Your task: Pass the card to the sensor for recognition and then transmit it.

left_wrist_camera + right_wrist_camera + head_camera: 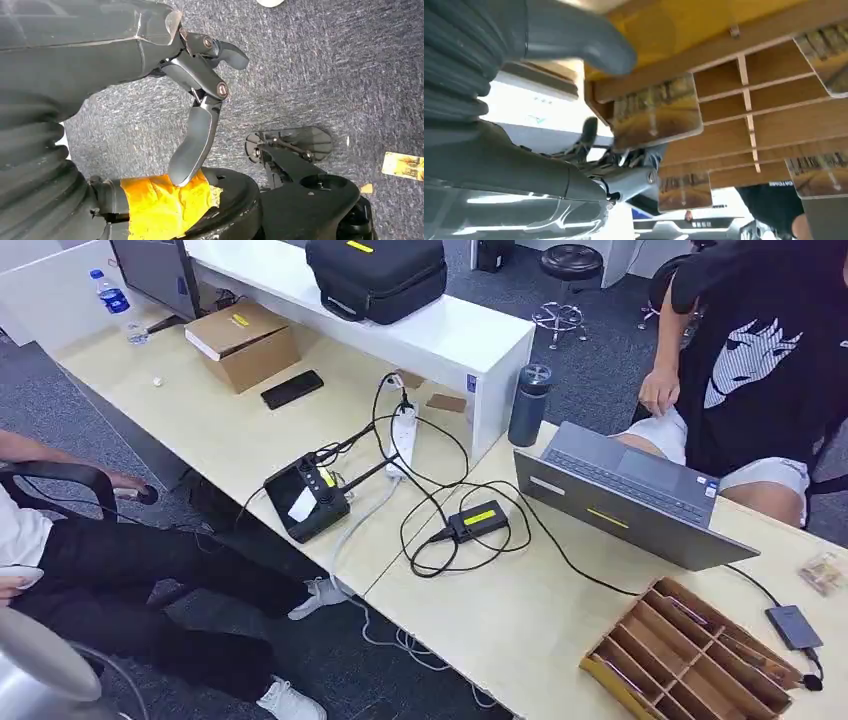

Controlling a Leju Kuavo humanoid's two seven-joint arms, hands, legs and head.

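Note:
The wooden card rack (690, 655) stands at the table's near right corner. Up close in the right wrist view, the rack (744, 125) holds several yellow-brown cards in its slots. One card (656, 111) juts out of its slot between my right hand's (589, 185) grey thumb (574, 42) and its darker fingers (589, 132). The thumb stays clear of the card and the hand grips nothing. The black antenna device (308, 498) with a white label sits near the table's front edge, left of centre. My left hand (197, 95) hangs over the carpet, fingers apart and empty.
An open grey laptop (630, 495) lies behind the rack, and a seated person (750, 360) is beyond it. Black cables and a power brick (478, 520) lie between antenna device and laptop. Another person (60, 560) sits at the left. A loose card (404, 166) lies on the carpet.

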